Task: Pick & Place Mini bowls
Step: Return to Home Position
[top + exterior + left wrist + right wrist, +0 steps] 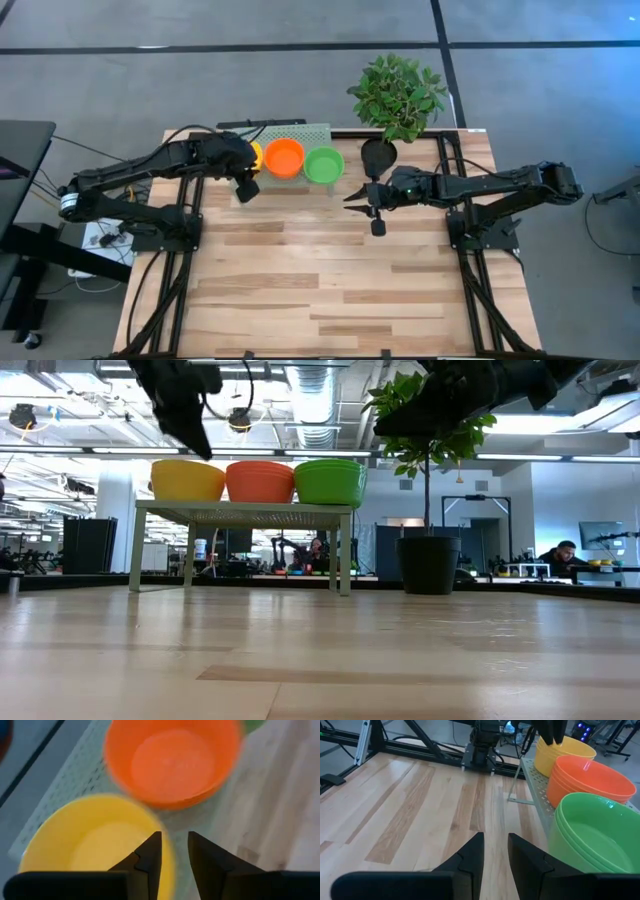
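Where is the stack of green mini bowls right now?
In the high view, the green mini bowls sit on the pale green rack at the table's far edge, beside the orange bowls, near the plant pot.

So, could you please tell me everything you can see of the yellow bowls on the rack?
The yellow bowls are a nested stack of glossy, plastic-looking round bowls, upright and open side up, with the top one empty. The stack stands at one end of the pale green perforated rack, beside the orange stack, with the green stack beyond. The left gripper hangs just above the yellow rim, its fingers a little apart and holding nothing.
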You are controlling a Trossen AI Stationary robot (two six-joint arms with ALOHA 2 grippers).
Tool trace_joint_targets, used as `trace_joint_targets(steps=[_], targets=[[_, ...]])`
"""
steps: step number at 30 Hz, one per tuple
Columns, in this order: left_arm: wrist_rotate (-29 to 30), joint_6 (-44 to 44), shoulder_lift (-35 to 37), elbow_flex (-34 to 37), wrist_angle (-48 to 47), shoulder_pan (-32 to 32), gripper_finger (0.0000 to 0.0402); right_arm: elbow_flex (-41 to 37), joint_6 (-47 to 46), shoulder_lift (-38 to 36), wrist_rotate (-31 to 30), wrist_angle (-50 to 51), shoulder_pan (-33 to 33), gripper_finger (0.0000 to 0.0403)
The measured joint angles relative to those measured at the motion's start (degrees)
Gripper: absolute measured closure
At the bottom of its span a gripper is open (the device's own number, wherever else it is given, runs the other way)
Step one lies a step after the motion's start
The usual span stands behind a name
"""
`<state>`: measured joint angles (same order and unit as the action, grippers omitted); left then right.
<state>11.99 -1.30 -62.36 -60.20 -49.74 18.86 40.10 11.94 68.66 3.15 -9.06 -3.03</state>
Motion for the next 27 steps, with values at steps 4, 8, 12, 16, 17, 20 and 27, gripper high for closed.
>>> trace_joint_targets(steps=[4,8,12,16,17,20,27], targets=[[0.08,-0.18,2.99,0.0,4.52,-3.63,0.0305,0.0,0.0,0.0,-0.04,-0.91,0.0,0.0321],[4.01,-0.13,7.81,0.0,8.68,-8.12,0.0305,0.0,0.02,0.0,-0.06,0.33,-0.07,0.0321],[4.45,1.8,12.88,0.89,10.17,-14.44,0.0305,0.0,0.05,0.0,-0.08,3.18,0.01,0.0321],[6.4,2.69,18.47,9.21,18.54,-22.19,0.0305,0.16,2.7,0.02,-0.17,4.1,-0.77,0.0321],[7.89,3.32,19.58,11.85,21.21,-24.1,0.0305,0.66,2.66,-0.06,-0.18,4.35,-1.2,0.0321],[14.69,3.63,22.62,19.06,26.29,-29.33,0.0305,3.19,-6.58,-2.26,-0.21,5.09,-2.61,0.0321],[29.6,6.42,28.16,27.24,30.75,-37.9,0.0305,3.86,-15.55,-13.1,-0.22,17.13,-0.81,0.0321]])
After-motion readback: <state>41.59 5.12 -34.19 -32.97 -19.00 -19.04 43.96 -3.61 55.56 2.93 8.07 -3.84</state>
